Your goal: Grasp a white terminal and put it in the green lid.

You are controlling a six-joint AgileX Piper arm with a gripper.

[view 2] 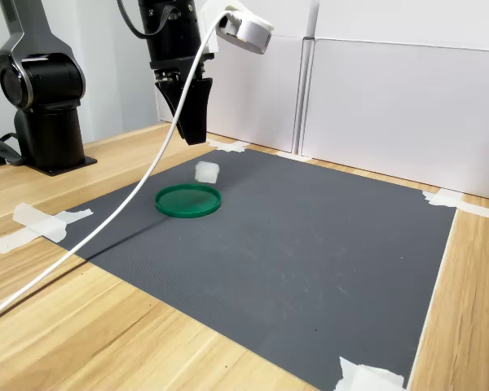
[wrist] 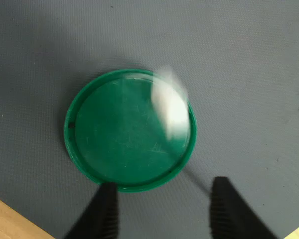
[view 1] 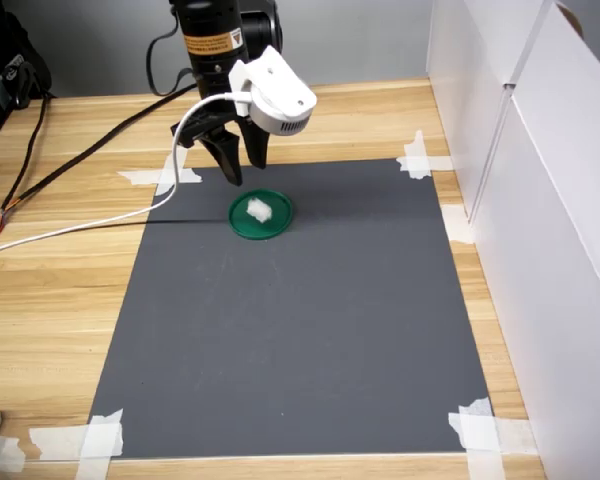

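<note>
White, blocky, motion-blurred terminal (view 2: 207,171) in mid-air just above the flat, round, low-rimmed dark-green plastic lid (view 2: 187,200) on the matt grey mat (view 2: 310,244) over the wood-grain desk (view 2: 106,326), gripper (view 1: 243,165) above with jaws apart and empty: release apparently done, landing pending.

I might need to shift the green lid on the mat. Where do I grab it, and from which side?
Take the green lid by its raised rim, coming straight down with one finger inside the wall and one outside. It lies flat on the grey mat, so nothing can get underneath. Pick a stretch of rim away from the white terminal, which looks blurred, likely moving. The gripper hangs open above.
</note>
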